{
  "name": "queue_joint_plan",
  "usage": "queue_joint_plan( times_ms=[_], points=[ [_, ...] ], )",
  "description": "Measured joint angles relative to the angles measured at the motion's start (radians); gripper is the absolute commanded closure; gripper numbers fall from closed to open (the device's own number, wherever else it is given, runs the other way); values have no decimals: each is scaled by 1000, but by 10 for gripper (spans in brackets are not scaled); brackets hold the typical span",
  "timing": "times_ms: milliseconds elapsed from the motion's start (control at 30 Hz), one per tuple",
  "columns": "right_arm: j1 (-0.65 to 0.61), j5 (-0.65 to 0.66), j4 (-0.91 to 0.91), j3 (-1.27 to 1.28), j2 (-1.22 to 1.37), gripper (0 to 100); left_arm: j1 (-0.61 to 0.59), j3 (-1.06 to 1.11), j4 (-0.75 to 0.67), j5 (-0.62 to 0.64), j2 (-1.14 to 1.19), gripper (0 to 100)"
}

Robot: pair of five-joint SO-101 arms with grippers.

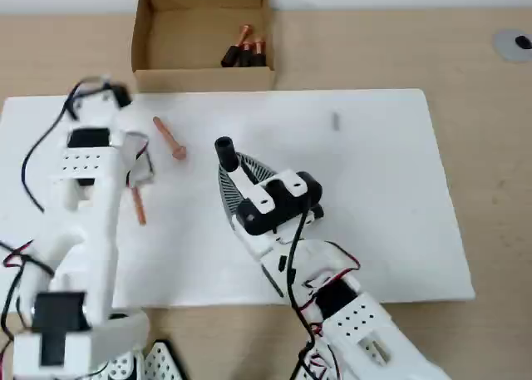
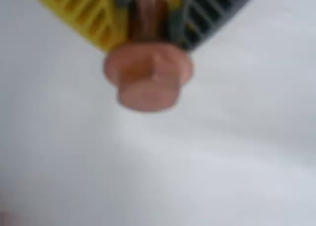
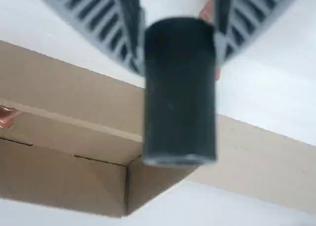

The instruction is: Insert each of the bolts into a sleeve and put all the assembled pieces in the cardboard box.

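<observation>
Two grippers, both loaded: left gripper [image 2: 148,16] clamps copper bolt [image 2: 148,80], head protruding; right gripper [image 3: 178,18] pinches black sleeve [image 3: 180,97]. Loose second bolt [image 1: 169,137] near left gripper. Beyond right gripper: cardboard box [image 1: 150,39] holding assembled pieces [image 1: 245,54].

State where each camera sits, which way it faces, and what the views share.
High view: fixed above the table, looking down on the mat, box, left arm and right arm.
Left wrist view: on the left arm, facing along the left tool at the bolt it grips, mat beyond.
Right wrist view: on the right arm, facing past the right tool and its gripped sleeve toward the box.
Shared: high and right wrist views both show sleeve and box.
</observation>
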Motion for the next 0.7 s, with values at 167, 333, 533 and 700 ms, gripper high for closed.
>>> queue_joint_plan(
  times_ms=[167, 333, 533, 700],
  points=[
    [0, 0, 3, -20, 0, 989, 164, -192, 204, -137, -184, 993],
    [0, 0, 3, -21, 0, 989, 187, -270, 288, -157, -296, 994],
    [0, 0, 3, -21, 0, 989, 187, -379, 298, -127, -456, 994],
    [0, 0, -2, -21, 0, 989, 305, -410, 146, -89, -736, 994]
  ],
)
